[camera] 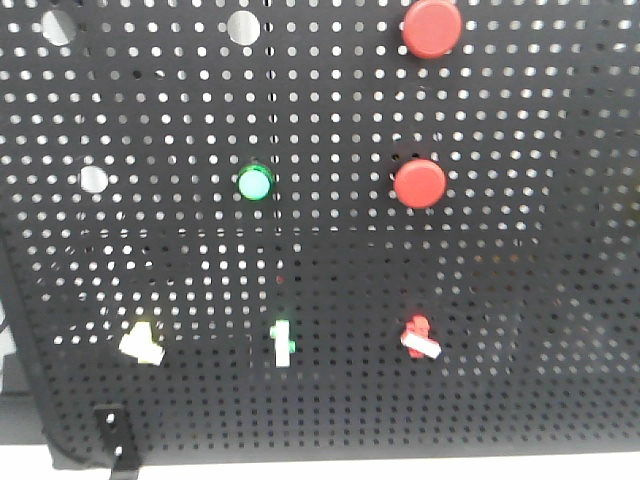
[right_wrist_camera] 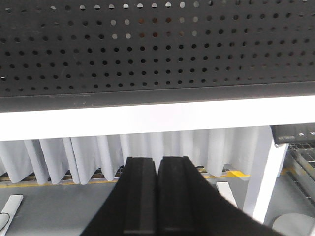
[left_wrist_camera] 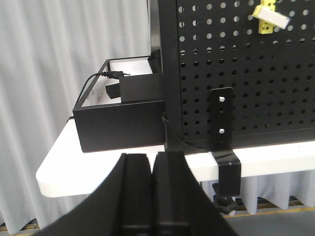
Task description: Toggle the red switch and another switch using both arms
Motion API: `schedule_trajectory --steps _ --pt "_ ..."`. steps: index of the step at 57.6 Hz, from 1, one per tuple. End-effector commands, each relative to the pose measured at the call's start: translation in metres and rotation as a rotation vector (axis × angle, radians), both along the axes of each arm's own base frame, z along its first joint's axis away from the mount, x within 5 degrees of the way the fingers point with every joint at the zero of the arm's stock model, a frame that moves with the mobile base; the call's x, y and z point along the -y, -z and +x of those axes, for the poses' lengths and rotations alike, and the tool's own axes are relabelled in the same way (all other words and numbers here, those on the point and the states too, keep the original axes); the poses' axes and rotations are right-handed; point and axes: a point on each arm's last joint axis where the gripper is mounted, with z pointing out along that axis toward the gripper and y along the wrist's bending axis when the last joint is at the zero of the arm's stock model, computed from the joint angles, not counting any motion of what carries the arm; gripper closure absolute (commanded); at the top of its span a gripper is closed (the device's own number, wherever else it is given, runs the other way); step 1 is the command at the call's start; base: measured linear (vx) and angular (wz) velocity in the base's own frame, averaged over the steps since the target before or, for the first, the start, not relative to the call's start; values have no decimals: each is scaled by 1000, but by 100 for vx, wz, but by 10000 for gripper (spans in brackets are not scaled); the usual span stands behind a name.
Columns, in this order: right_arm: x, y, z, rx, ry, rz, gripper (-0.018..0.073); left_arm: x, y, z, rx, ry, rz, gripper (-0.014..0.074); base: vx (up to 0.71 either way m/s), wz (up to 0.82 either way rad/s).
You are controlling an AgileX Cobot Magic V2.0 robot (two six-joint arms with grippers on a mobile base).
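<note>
Waiting well short of the board, with neither toggle touched yet
Left claw (left_wrist_camera: pixel 152 196) and right claw (right_wrist_camera: pixel 158 196) are both sitting pressed closed and gripping nothing, hanging apart from the pegboard (camera: pixel 500 260) standing on the white tabletop (left_wrist_camera: pixel 280 157); the pale yellow switch (left_wrist_camera: pixel 269 17) is sitting lower left, the red switch (camera: pixel 420 337) lower right, so both flips are looking left to do
</note>
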Motion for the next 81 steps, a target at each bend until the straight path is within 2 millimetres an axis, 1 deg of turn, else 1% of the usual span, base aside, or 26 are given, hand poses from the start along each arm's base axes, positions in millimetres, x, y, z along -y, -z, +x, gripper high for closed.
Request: schedule_trajectory --steps 1,45,54,58,66,71,76,81 --pt "0 -7 1 91 -1 -19 566 0 -2 -1 84 6 -21 594 8 1" --pt "0 -7 1 95 -1 -20 566 0 -2 -1 84 6 -21 594 2 0" --pt "-1 -11 1 141 0 99 566 0 -3 -1 96 6 -21 594 0 0" --pt "-1 -13 1 165 0 116 566 0 -3 -1 96 6 -21 594 0 0" --pt "-1 -19 1 233 -1 111 566 1 -12 -2 185 10 -28 594 0 0" --pt "-1 -29 0 344 -2 103 566 1 -21 -4 268 16 -86 594 0 0" --pt "0 -44 -2 460 -4 96 566 0 -44 -9 373 31 -147 594 0 0" --pt "0 -67 -6 503 -8 91 566 1 -69 -16 433 33 -110 594 0 0"
